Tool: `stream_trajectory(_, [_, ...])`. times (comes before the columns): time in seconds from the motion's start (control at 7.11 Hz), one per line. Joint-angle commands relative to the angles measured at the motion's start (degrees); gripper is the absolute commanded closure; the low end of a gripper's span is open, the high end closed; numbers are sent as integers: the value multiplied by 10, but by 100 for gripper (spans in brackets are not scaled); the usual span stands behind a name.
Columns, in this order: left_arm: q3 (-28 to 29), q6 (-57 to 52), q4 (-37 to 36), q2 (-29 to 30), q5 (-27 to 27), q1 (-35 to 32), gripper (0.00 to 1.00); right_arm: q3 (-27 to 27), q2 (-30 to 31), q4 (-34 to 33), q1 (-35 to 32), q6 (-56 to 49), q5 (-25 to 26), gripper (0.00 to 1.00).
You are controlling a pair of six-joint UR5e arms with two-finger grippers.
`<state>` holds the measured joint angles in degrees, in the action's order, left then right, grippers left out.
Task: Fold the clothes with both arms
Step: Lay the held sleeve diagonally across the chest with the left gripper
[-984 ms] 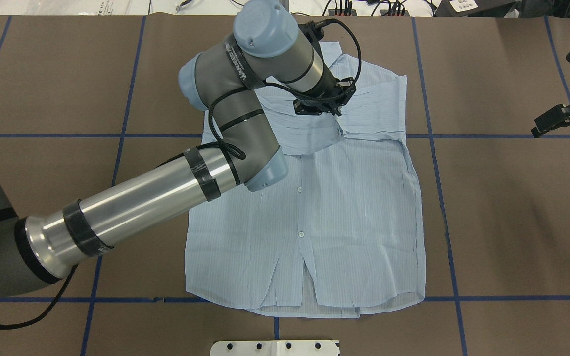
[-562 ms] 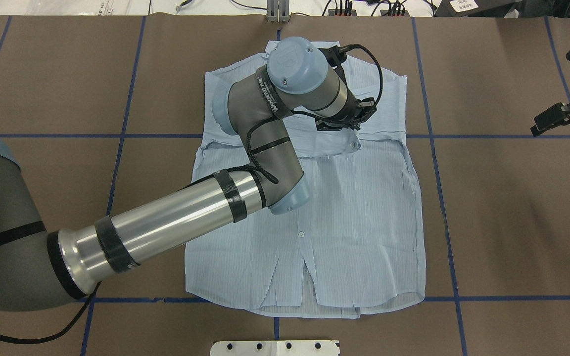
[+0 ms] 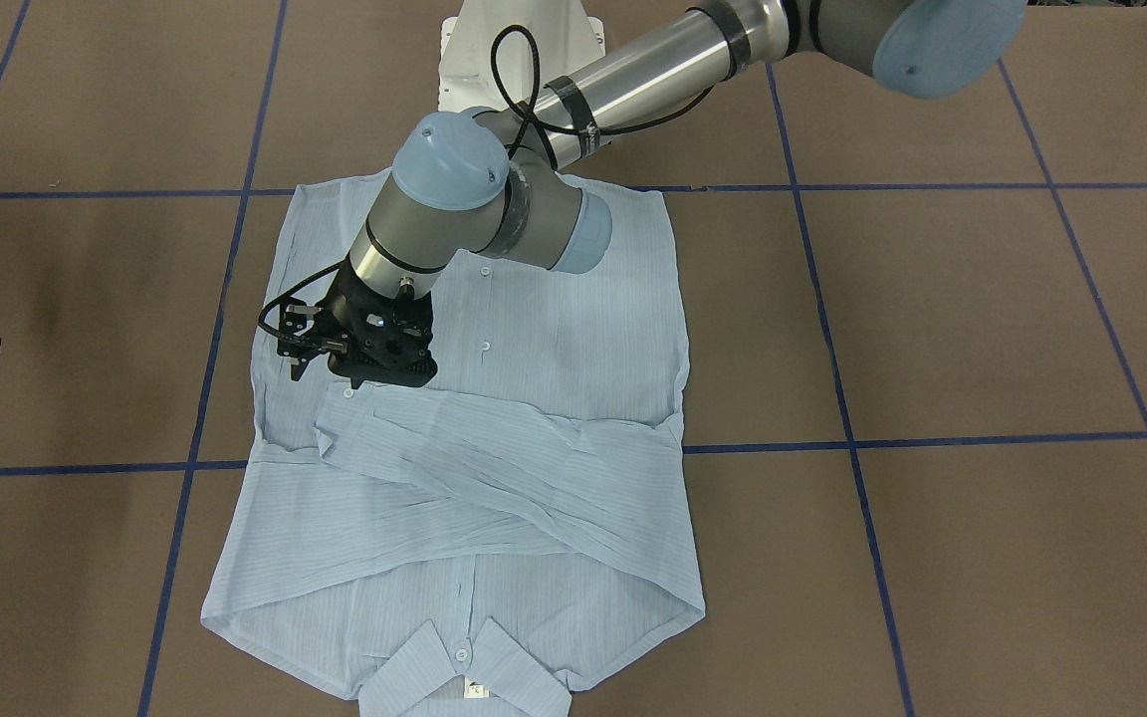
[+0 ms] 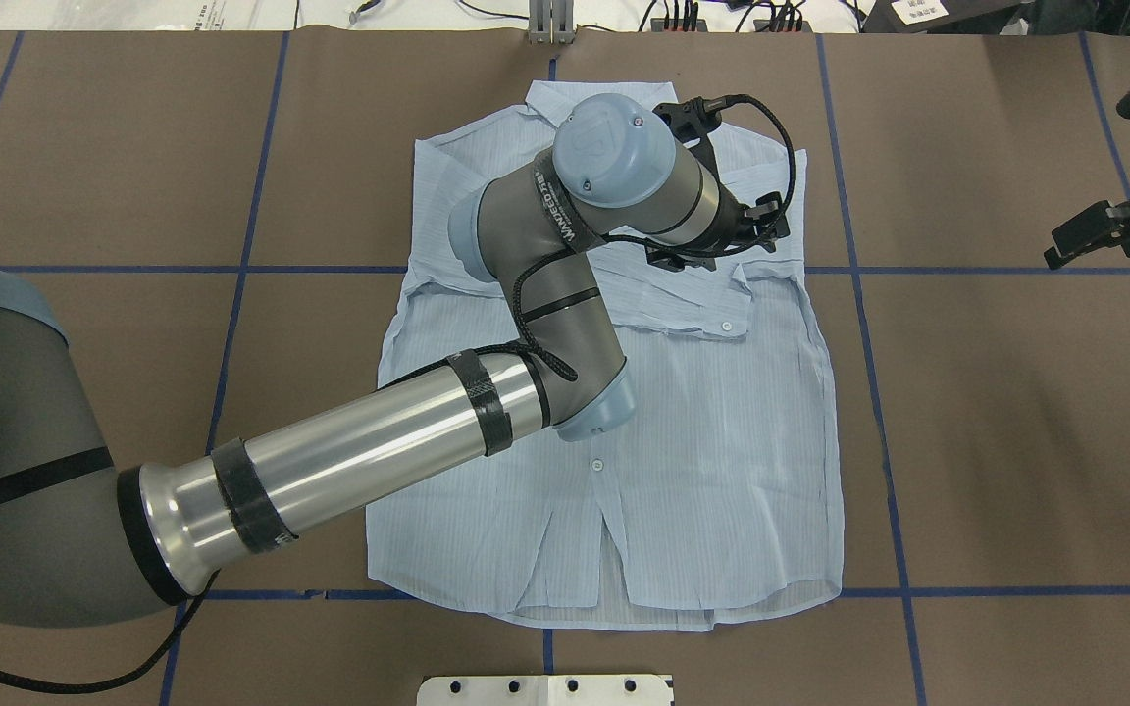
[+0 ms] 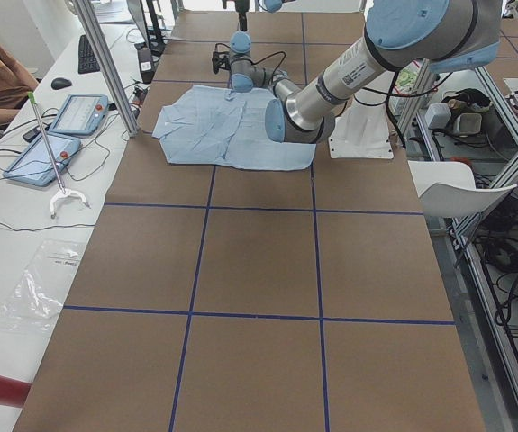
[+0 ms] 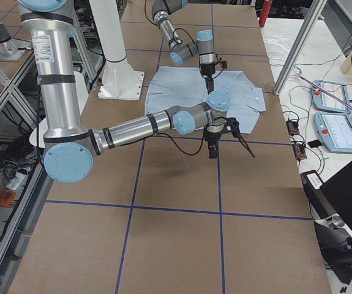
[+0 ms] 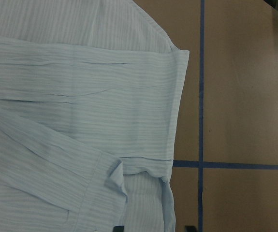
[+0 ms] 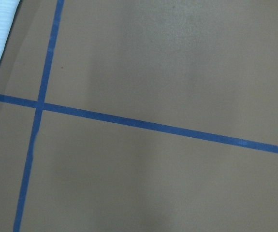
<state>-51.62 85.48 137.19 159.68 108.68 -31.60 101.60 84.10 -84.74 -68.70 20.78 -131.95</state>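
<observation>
Surface: brown papered table with a blue tape grid; the white base at its near edge is the reference for everything below.
Shirt: pale blue shirt flat and buttons up, just beyond the base. Hem is nearest the base, collar farthest.
Long axis: runs straight out from the base, hem to collar.
Sleeves: both folded in across the chest. One cuff lies on top at the right-arm side.
Left claw: over the far half of the shirt, right by that cuff. The wrist view shows the tips apart with nothing between them.
Right claw: well off the shirt's side edge, above bare table. Prongs look spread, holding nothing.
Nearer arm: the left.
Judgement: sleeves look done. A hem-to-collar fold seems next, and the hem corners lie base-ward of both claws.
</observation>
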Motion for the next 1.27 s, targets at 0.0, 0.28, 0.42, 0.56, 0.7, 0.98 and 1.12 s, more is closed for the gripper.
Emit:
stream_trajectory(0.0, [-60, -4, -10, -49, 22, -13, 0, 24, 7, 0, 0, 36, -28, 0])
stream_trajectory(0.28, [-170, -29, -57, -143, 57, -28, 0, 67, 21, 3, 32, 130, -28, 0])
stream_trajectory(0.42, [-232, -55, -114, -181, 54, -28, 0, 91, 46, 41, 57, 161, -16, 0])
stream_trajectory(0.56, [-326, -75, -157, -247, 54, -34, 0, 106, 88, 138, 100, 254, 14, 0])
stream_trajectory(0.7, [-427, -105, -201, -323, 54, -37, 0, 109, 118, 223, 163, 331, 76, 0])
stream_trajectory(0.98, [-547, -161, -315, -390, 52, -48, 0, 133, 128, 242, 252, 412, 133, 0])
stream_trajectory(1.12, [-581, -185, -338, -414, 50, -49, 0, 159, 135, 242, 315, 477, 183, 0])
